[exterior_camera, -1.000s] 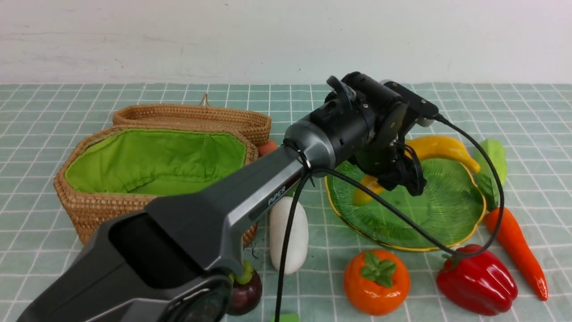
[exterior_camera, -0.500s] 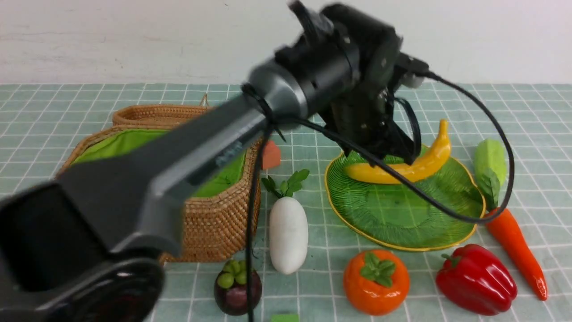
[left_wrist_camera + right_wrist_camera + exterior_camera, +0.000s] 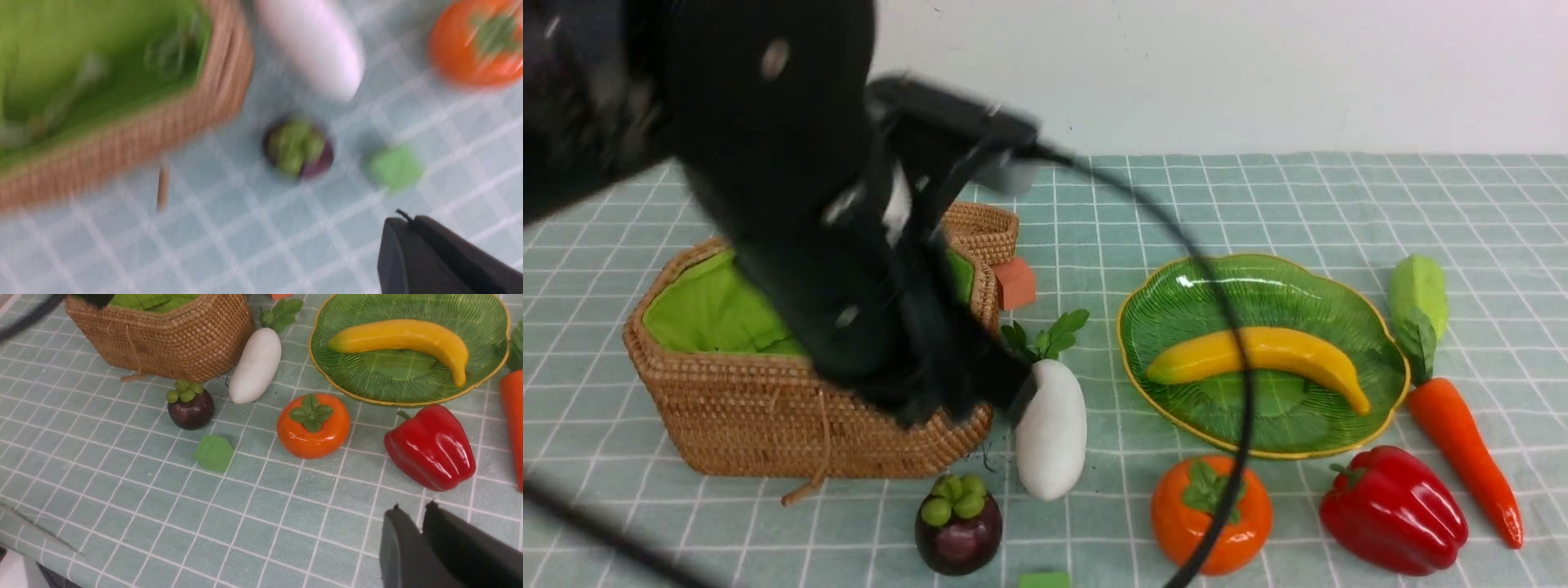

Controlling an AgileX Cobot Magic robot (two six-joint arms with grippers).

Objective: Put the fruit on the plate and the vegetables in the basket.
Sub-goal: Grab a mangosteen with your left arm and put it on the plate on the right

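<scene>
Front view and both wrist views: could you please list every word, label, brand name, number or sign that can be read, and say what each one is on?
None: no readable text in any view.
The left arm fills much of the front view but is motion-blurred, so any marking on it is unreadable.
The basket, plate and toy produce bear no print.

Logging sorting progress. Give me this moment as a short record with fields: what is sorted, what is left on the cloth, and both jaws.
on plate: banana lying across the green plate
in basket: no vegetable visible; much of the basket is hidden by the left arm
fruit still on cloth: persimmon, mangosteen
vegetables still on cloth: radish, bell pepper, carrot, gourd
left gripper: jaws shut, empty
right gripper: narrow gap between jaws, nothing held
</scene>
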